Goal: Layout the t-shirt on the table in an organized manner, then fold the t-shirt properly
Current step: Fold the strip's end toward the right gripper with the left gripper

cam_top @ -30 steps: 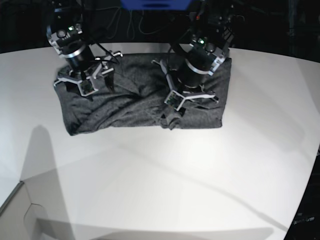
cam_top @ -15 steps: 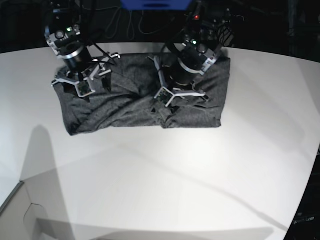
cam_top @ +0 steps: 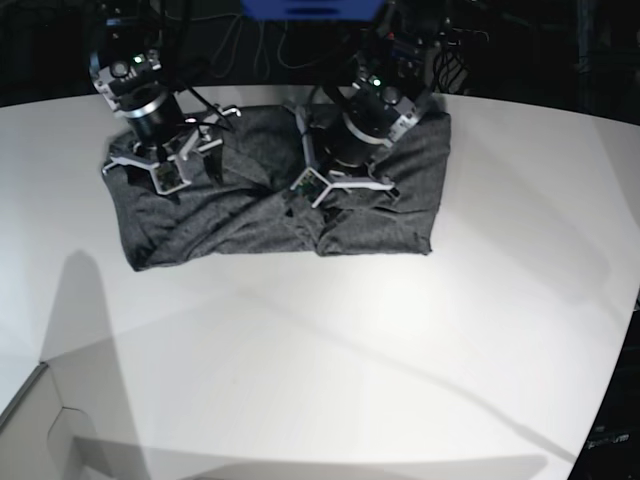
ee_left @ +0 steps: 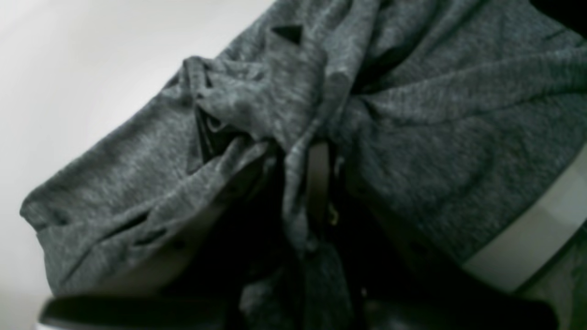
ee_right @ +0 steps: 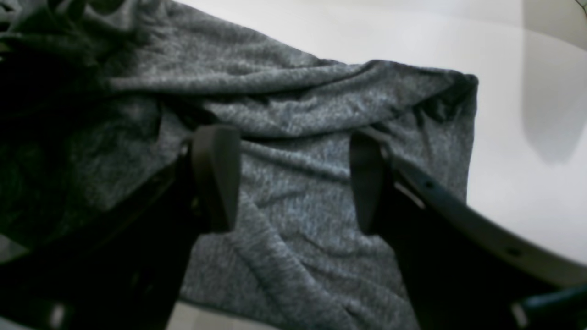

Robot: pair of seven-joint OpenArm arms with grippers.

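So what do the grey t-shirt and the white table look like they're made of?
Dark heather-grey t-shirt: apparently a soft knit, likely cotton or a blend. Its surface is flecked and matte, and it bunches into loose folds.
Plain white table: a hard, smooth top with a slight sheen, possibly laminate or painted board. It shows soft shadows and no grain.

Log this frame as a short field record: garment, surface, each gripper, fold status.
garment: t-shirt, dark heather grey, bunched into a rough wrinkled rectangle
surface: white table, shirt lying near its far edge
left gripper: shut on a gathered ridge of shirt fabric
right gripper: open, over the shirt, nothing between its fingers
fold status: not neatly folded; creases and loose folds remain
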